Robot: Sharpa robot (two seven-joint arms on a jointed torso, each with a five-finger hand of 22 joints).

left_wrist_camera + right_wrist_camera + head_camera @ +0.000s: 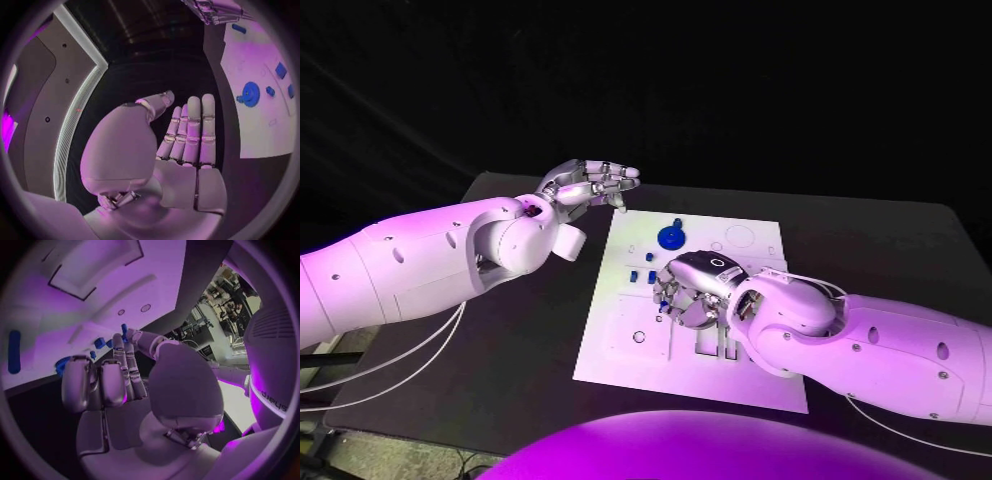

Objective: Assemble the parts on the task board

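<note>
The right hand (692,292), fingers curled, holds a small blue part (643,277) at frame centre; the left hand (589,184) idles spread.

black table (516,330) (matte, dark) under everything, thin pale cables (387,370) off its left edge

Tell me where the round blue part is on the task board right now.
In the head view, the round blue part lies on the far half of the task board, near its left edge, between the left hand and the right hand.
</note>
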